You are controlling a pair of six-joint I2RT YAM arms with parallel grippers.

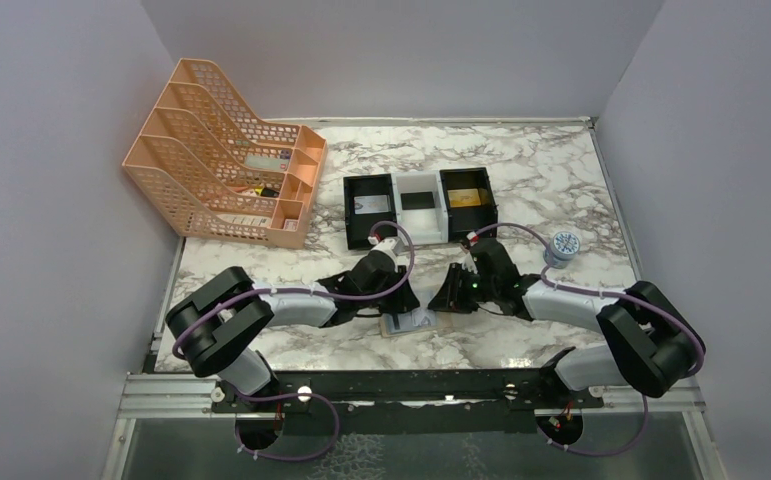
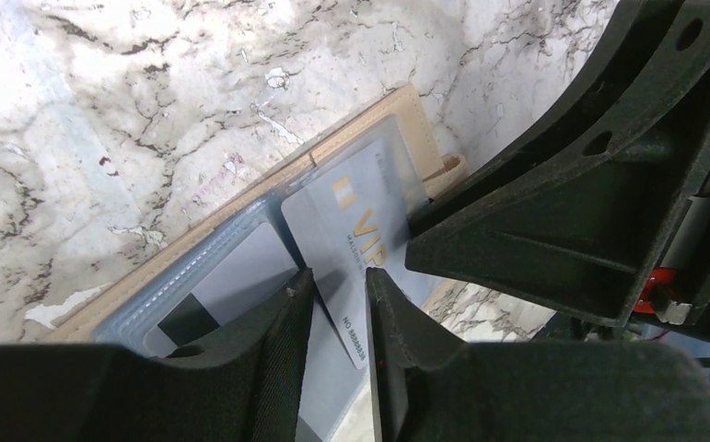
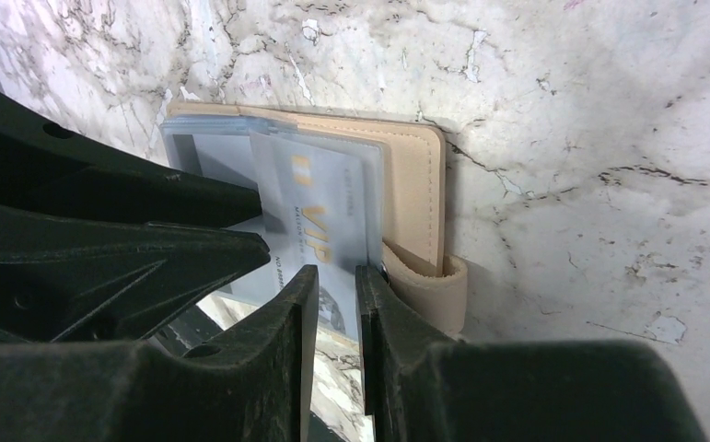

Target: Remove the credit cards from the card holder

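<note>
My left gripper (image 2: 340,281) and right gripper (image 3: 335,274) each show jaws a slit apart at the grey VIP card (image 3: 319,203); whether either pinches it, I cannot tell. The card juts from the open tan card holder (image 3: 415,175), which lies flat on the marble table (image 1: 561,170).

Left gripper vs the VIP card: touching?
Cannot tell. In the left wrist view the VIP card lies in the narrow gap between the fingers of the left gripper, but neither contact nor clearance shows plainly.

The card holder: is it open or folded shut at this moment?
Open. The card holder lies flat on the table, its clear inner pockets facing up, and a grey VIP card sticks partly out of one.
</note>
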